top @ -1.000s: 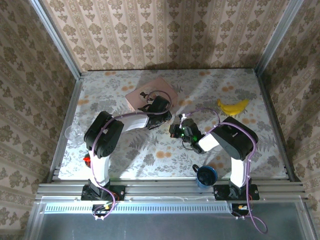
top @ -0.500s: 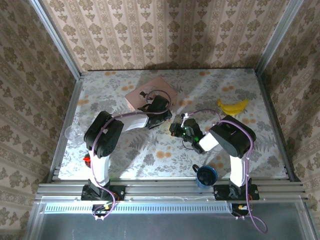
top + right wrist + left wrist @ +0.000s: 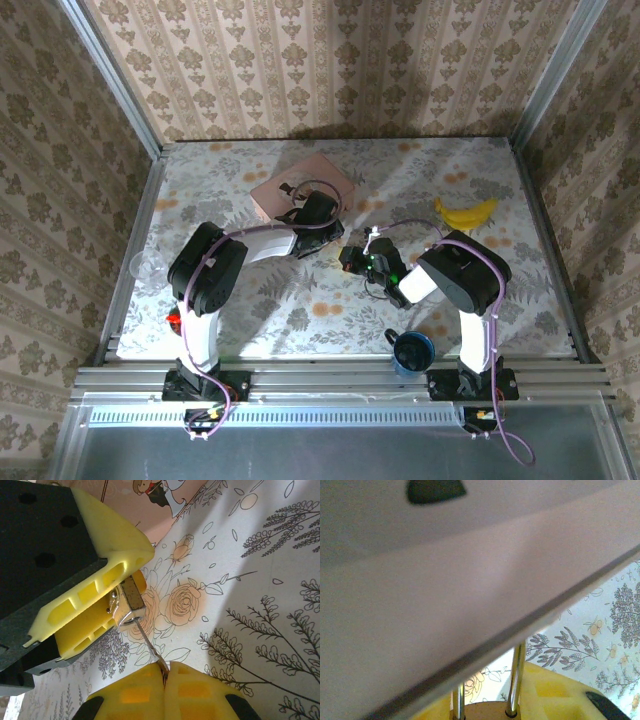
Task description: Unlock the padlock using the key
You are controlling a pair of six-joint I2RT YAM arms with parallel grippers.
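Pinching the key (image 3: 148, 643), right tool (image 3: 164, 679) meets the padlock (image 3: 131, 600) clamped in left tool (image 3: 120, 591).

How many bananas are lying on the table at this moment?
1. The banana lies on the far right side of the table, just beyond the right arm. The arms may hide other small things beneath them.

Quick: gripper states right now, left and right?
Left gripper: closed, holding the padlock.
Right gripper: closed, pinching the key.
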